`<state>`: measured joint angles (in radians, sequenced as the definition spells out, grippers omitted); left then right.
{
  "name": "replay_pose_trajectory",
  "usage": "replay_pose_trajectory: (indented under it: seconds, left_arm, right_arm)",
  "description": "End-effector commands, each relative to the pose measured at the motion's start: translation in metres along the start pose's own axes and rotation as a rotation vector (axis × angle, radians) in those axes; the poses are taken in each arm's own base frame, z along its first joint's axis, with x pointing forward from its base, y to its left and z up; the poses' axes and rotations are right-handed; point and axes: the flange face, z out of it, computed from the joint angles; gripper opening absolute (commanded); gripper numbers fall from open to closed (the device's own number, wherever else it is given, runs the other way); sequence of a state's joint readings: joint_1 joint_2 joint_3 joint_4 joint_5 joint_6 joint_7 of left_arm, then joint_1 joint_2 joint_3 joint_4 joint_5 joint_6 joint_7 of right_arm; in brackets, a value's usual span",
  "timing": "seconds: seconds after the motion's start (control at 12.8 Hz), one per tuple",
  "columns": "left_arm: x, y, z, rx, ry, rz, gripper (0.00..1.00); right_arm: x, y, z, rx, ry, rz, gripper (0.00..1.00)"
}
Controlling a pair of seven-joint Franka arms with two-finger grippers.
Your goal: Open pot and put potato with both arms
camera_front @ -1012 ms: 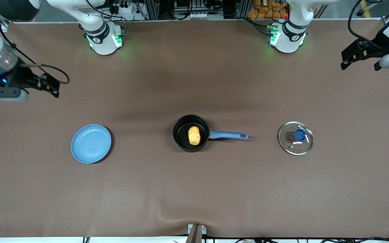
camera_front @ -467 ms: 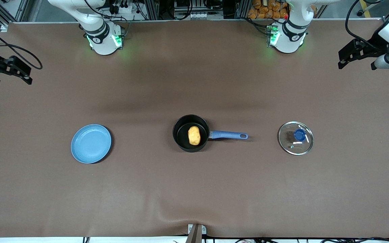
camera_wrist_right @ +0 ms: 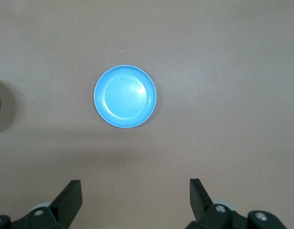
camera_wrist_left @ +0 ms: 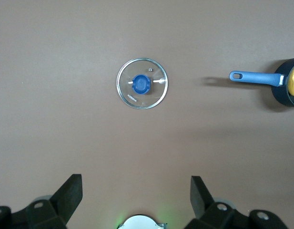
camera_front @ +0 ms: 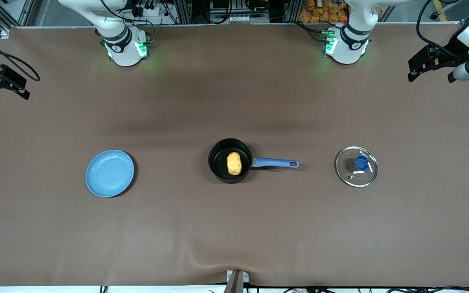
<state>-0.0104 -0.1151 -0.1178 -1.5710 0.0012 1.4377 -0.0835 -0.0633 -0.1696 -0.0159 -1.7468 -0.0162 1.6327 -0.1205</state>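
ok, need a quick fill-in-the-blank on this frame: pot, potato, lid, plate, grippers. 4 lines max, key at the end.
1. The potato lies inside the ____.
2. The glass lid rests on the table toward the ____ arm's end, apart from the pot.
3. The blue plate holds ____.
4. The left gripper and right gripper, up at the table's ends, are both ____.

Missing words: pot; left; nothing; open
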Motion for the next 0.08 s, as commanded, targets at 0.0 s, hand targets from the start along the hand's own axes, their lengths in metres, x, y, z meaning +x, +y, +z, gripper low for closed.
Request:
replay_pose_trajectory:
  seconds: [0.0]
  left_arm:
    - [-0.0048, -0.0004, -0.0099, -0.001, 0.012, -0.017, 1.00]
  right_arm:
    - [-0.0083, 0.0048, -0.0059, 0.018, 0.005, -0.004, 1.00]
